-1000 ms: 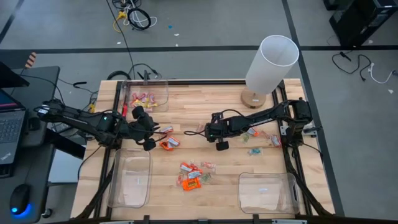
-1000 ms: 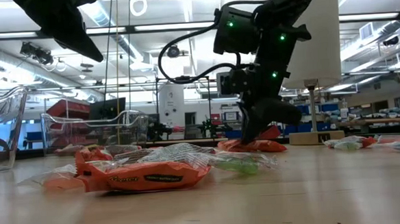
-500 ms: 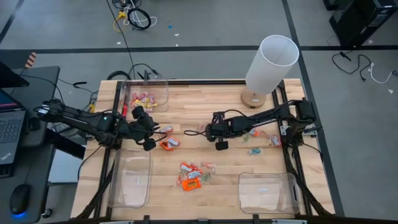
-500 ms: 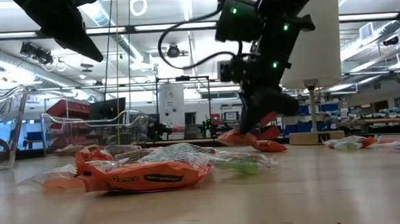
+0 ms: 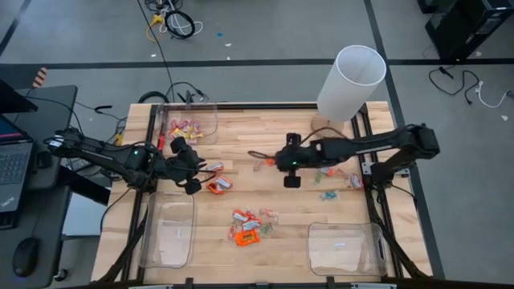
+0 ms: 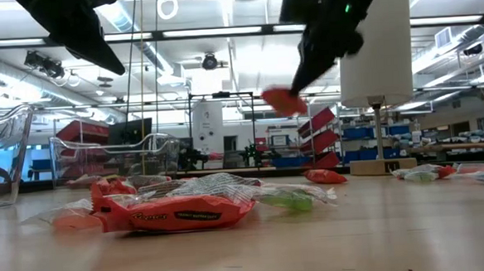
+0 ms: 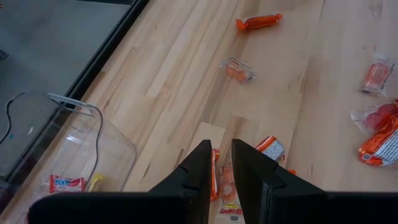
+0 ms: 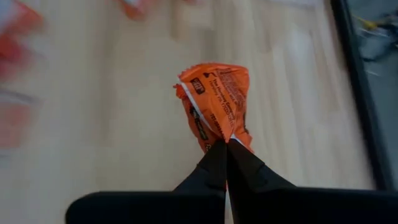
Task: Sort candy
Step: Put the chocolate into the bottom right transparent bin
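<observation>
My right gripper (image 5: pixel 271 163) hangs over the table's middle, shut on an orange wrapped candy (image 8: pixel 217 102), which also shows high above the table in the low view (image 6: pixel 283 100). My left gripper (image 5: pixel 207 169) stays over the left half. A pale orange-yellow candy (image 7: pixel 224 183) on the table shows through the narrow gap between its fingers. More candy lies loose on the wood: an orange piece (image 5: pixel 217 185) below the left gripper, a heap (image 5: pixel 247 225) toward the near edge, and a few pieces (image 5: pixel 333 181) at the right. Pink candies (image 5: pixel 183 126) lie in the far-left bin. My left gripper holds nothing between its two fingers (image 7: pixel 200 163). Only a strip of wrapper (image 7: pixel 225 190) shows in the gap. The fingers slant down, well above the table. My right gripper pinches the orange candy by one crimped end of its wrapper (image 8: pixel 222 138) between its fingertips. The fingers slant down from the table's right side. The candy sticks out beyond the fingertips, lifted clear of the table.
Clear plastic bins stand at the far left (image 5: pixel 193 112), near left (image 5: pixel 169 233) and near right (image 5: pixel 345 247). A tall white cylinder on a wooden foot (image 5: pixel 349 76) stands at the far right. One orange candy (image 6: pixel 325 177) lies below the right gripper.
My right gripper has risen from the table with the orange candy and rolled somewhat. The candy, on the wood a second ago, now hangs clear. Its fingers stayed shut.
</observation>
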### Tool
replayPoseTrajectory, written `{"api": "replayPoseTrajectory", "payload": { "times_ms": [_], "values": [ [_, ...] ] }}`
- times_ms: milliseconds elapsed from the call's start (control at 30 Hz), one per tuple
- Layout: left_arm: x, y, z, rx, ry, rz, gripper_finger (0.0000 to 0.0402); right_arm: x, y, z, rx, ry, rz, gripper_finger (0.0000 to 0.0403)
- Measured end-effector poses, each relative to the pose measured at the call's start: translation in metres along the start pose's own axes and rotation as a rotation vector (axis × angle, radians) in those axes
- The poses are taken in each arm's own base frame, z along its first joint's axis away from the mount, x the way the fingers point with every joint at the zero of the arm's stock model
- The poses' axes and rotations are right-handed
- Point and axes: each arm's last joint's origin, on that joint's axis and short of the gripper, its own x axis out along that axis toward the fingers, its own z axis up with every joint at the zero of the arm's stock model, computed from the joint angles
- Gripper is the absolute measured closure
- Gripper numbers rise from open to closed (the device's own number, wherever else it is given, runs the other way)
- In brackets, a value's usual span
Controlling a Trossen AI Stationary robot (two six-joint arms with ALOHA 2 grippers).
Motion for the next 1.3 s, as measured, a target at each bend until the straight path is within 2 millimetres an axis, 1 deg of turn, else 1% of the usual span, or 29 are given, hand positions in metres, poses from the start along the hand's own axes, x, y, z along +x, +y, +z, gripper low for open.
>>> {"api": "replayPoseTrajectory", "payload": {
  "times_ms": [167, 267, 367, 433, 567, 667, 767, 867, 1000, 1167, 1300],
  "values": [
    [0.0, 0.0, 0.0, 0.0, 0.0, 0.0, 0.0335, -0.044, -0.002, 0.005, 0.047, -0.163, 0.189, 0.0403],
    [0.0, 0.0, 0.0, 0.0, 0.0, 0.0, 0.0335, -0.071, -0.001, 0.004, 0.065, -0.243, 0.303, 0.0403],
    [0.0, 0.0, 0.0, 0.0, 0.0, 0.0, 0.0335, -0.096, 0.003, 0.002, 0.098, -0.303, 0.482, 0.0403],
    [0.0, 0.0, 0.0, 0.0, 0.0, 0.0, 0.0335, -0.11, 0.006, -0.001, 0.129, -0.319, 0.594, 0.0403],
    [0.0, 0.0, 0.0, -0.001, -0.001, 0.0, 0.0335, -0.129, 0.015, -0.009, 0.213, -0.257, 0.796, 0.0403],
    [0.0, 0.0, 0.0, -0.001, -0.001, -0.001, 0.0335, -0.137, 0.023, -0.013, 0.287, -0.182, 0.897, 0.0403],
    [0.0, 0.0, 0.0, -0.002, -0.001, -0.001, 0.0335, -0.14, 0.034, -0.021, 0.374, -0.042, 0.922, 0.0403],
    [0.0, 0.0, 0.0, -0.002, -0.002, -0.001, 0.0335, -0.139, 0.05, -0.03, 0.462, 0.145, 0.913, 0.0403],
    [0.0, 0.0, 0.0, -0.005, -0.003, -0.001, 0.0335, -0.143, 0.076, -0.041, 0.59, 0.366, 0.896, 0.0403],
    [0.0, 0.0, 0.001, -0.009, -0.009, -0.003, 0.0335, -0.15, 0.108, -0.048, 0.709, 0.515, 0.855, 0.0403],
    [0.0, -0.001, 0.002, -0.014, -0.018, -0.007, 0.0335, -0.148, 0.132, -0.055, 0.727, 0.597, 0.808, 0.0403]
  ]
}}
